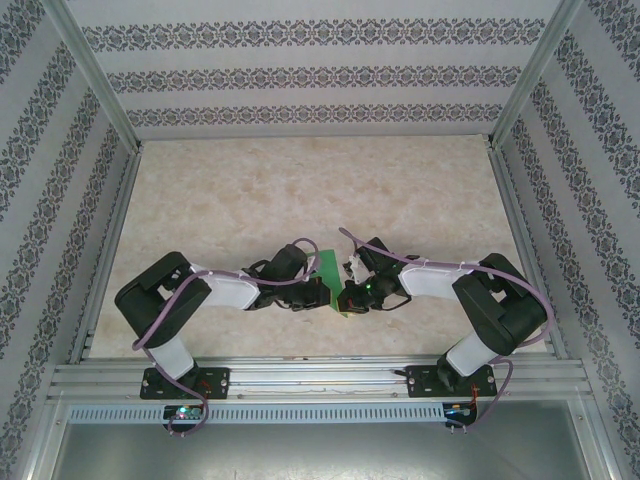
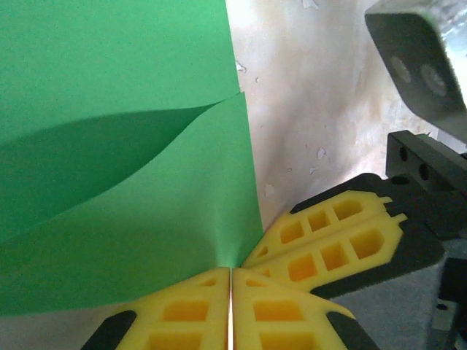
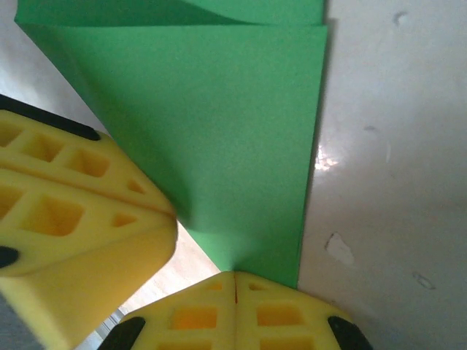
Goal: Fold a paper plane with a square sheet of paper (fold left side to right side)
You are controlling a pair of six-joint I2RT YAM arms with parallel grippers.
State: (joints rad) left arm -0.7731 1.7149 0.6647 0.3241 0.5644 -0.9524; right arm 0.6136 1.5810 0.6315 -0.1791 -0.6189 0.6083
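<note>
The square sheet of paper (image 1: pixel 329 272) is bright green and lifted between the two arms near the table's front edge, one layer curling over another. My left gripper (image 2: pixel 230 271) is slightly open at one edge of the sheet (image 2: pixel 124 146), its yellow pads close together with a narrow gap between them. My right gripper (image 3: pixel 235 275) is shut on the sheet (image 3: pixel 219 131), at a lower corner. The two pairs of fingers sit almost touching: the right fingers (image 2: pixel 328 244) appear in the left wrist view, the left fingers (image 3: pixel 73 211) in the right wrist view. A paper plane is out of view.
The beige marbled table (image 1: pixel 320 190) stretches beyond the arms. Aluminium rails (image 1: pixel 320 378) run along its near edge and up its sides. Patterned walls (image 1: pixel 320 80) close in the back and both sides.
</note>
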